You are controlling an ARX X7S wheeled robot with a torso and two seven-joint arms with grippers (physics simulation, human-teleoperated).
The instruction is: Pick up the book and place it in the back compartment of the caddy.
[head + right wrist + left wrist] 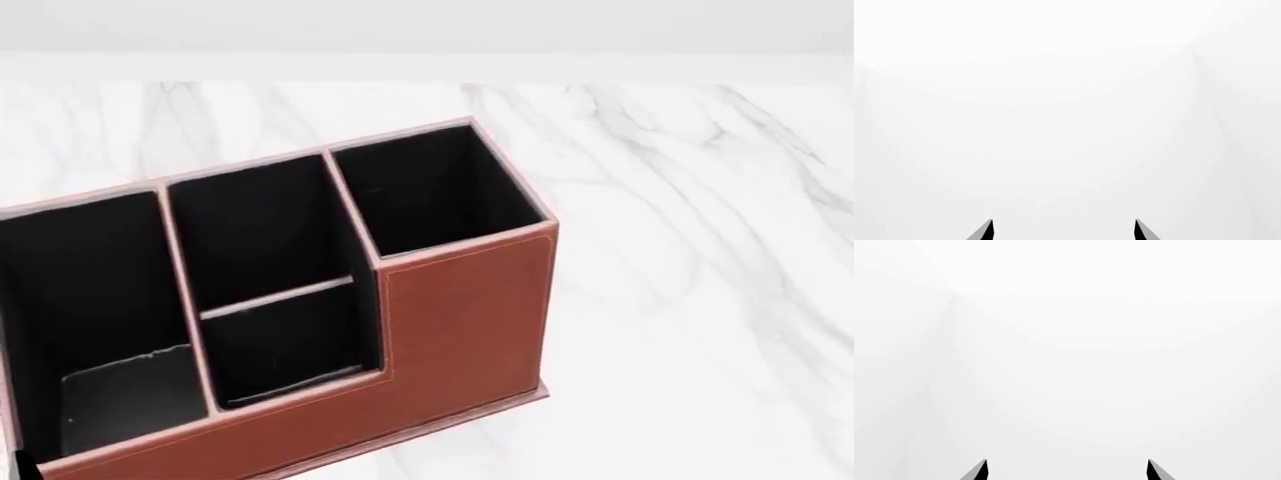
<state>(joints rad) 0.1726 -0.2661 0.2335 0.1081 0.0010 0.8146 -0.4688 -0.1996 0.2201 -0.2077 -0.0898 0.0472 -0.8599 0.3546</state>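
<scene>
A: Caddy point(454, 310): reddish-brown, black lining, pale stitched edges, stepped front. It stands on the white marbled counter point(694, 250), at the head view's left and cut by its edge. All visible compartments hold nothing.

B: Book?

A: Not in any view. The wrist views show only blank white. Left gripper point(1067, 471) and right gripper point(1063, 231): fingertips spread apart, grasping nothing.

— Count on the table?
— One caddy point(461, 310), four compartments (all black-lined).
— Grippers?
— Two, one per wrist camera: left gripper point(1067, 471), right gripper point(1063, 231), two fingertips each.
</scene>
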